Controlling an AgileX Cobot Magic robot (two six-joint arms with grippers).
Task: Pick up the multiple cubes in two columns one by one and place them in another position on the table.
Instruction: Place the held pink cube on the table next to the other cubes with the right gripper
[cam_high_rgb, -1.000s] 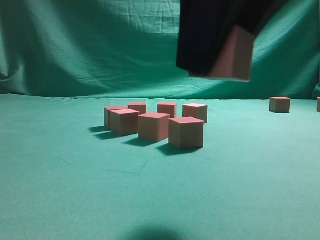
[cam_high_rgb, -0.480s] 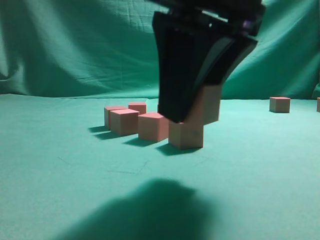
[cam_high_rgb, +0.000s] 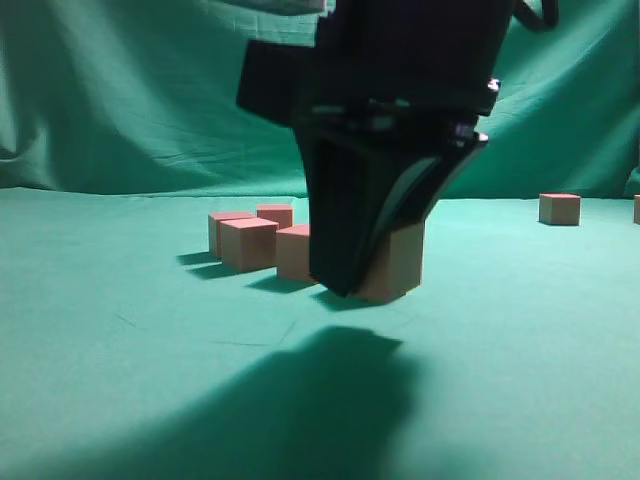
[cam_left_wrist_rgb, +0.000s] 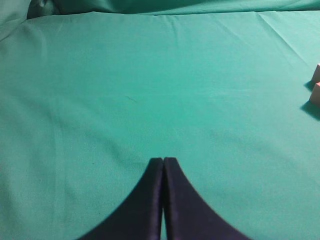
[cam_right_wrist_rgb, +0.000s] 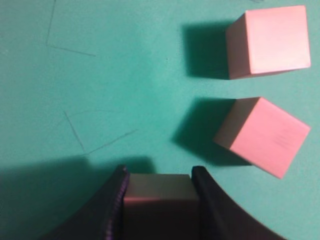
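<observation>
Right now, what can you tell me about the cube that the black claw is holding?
The held cube is a small block, pale tan on its sides with a pinkish top, and looks like painted wood or foam. It sits squarely between the two dark fingers of the right gripper, which press on two opposite sides. In the exterior view it hangs low, at or just above the green cloth; contact cannot be told. Several loose cubes lie nearby, apart from it.

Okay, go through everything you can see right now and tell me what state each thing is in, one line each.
Right gripper: shut on held cube, low over the table.
Held cube: clamped between the fingers, close in front of the cluster.
Left gripper: shut, holding nothing.
Cluster cubes: resting upright on the cloth, pink faces up.
Far cube: resting alone, off to the right.
</observation>
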